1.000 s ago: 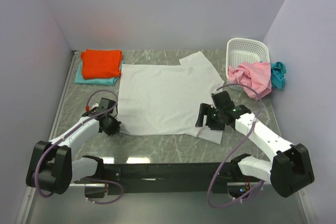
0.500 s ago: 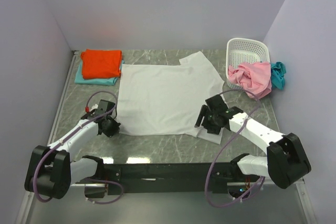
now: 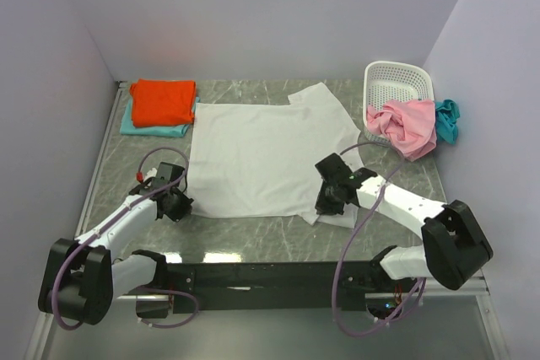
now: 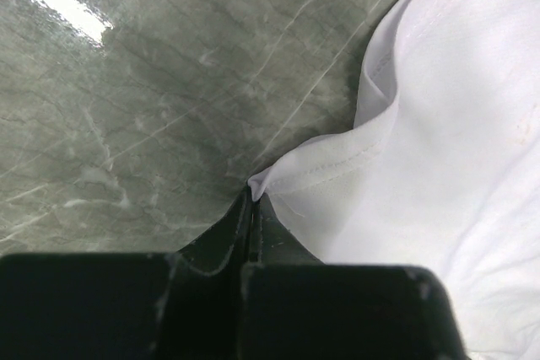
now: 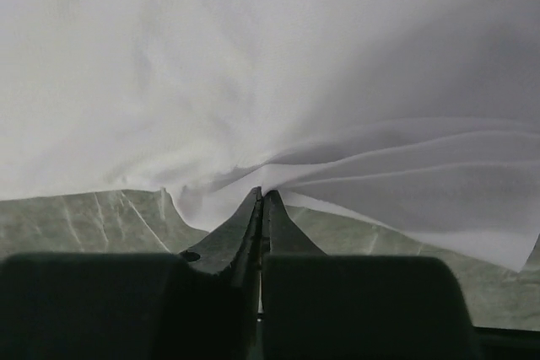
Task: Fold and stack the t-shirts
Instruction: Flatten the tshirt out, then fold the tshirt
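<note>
A large white t-shirt lies spread flat in the middle of the table. My left gripper is shut on its near left hem corner. My right gripper is shut on the near right hem, where the white cloth bunches into creases at the fingertips. An orange-red t-shirt lies folded on a pale aqua one at the back left. A pink t-shirt and a teal-blue one hang crumpled at the basket.
A white perforated laundry basket stands at the back right by the wall. The grey marble table is walled at the left, back and right. A black rail runs along the near edge between the arm bases.
My right gripper has moved left onto the white shirt's near right hem and shut on it. The left gripper has stayed shut on the left corner, shifting only slightly.
</note>
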You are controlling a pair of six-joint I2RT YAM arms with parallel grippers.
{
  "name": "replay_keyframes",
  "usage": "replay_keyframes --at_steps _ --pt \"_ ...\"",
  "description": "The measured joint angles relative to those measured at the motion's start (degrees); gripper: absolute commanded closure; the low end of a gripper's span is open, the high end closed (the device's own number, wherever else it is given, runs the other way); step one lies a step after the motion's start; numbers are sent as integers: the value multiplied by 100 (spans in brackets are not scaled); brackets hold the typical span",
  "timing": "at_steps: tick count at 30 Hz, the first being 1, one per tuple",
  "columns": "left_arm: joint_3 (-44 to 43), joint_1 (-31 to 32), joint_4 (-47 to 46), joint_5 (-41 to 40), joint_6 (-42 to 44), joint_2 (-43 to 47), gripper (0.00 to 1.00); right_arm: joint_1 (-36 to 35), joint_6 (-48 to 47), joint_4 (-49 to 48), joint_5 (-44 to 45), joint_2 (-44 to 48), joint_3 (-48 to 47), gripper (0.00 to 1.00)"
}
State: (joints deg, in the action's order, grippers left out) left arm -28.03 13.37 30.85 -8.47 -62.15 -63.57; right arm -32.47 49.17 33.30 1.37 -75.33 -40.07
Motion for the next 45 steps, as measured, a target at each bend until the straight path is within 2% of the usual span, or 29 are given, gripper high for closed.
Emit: replay_keyframes --at_steps 11,16,18,19,20,23,24,26,27,31,35,40,45 --pt "31 0 -28 0 63 44 99 -997 579 492 -2 505 125 100" --pt "39 0 -66 2 133 48 99 -1453 874 505 -76 533 334 91" --pt "39 0 -68 0 151 48 99 -1604 973 505 -81 564 452 81" --pt "39 0 -68 0 151 52 99 -1720 1001 509 -68 619 498 80" --pt "39 0 -66 -4 151 55 99 -1821 999 516 -72 675 518 76" --pt "52 0 -55 -59 151 98 99 -2218 977 507 -55 988 525 51" --pt "59 0 -55 -76 151 114 99 -2308 946 529 -52 1091 516 39" --pt "66 0 -33 -114 149 162 99 -2380 837 664 17 1215 433 30" --pt "68 0 -24 -133 149 175 99 -2376 793 774 122 1246 350 26" --pt "68 0 -9 -184 149 190 99 -2162 555 1325 723 1281 -107 25" --pt "68 0 2 -192 149 188 99 -1716 90 1460 1051 1574 -308 20" --pt "72 0 0 -190 144 186 99 -404 -516 1305 820 1810 -116 21" --pt "94 0 2 -190 131 186 99 0 -1003 1043 540 1563 66 23"
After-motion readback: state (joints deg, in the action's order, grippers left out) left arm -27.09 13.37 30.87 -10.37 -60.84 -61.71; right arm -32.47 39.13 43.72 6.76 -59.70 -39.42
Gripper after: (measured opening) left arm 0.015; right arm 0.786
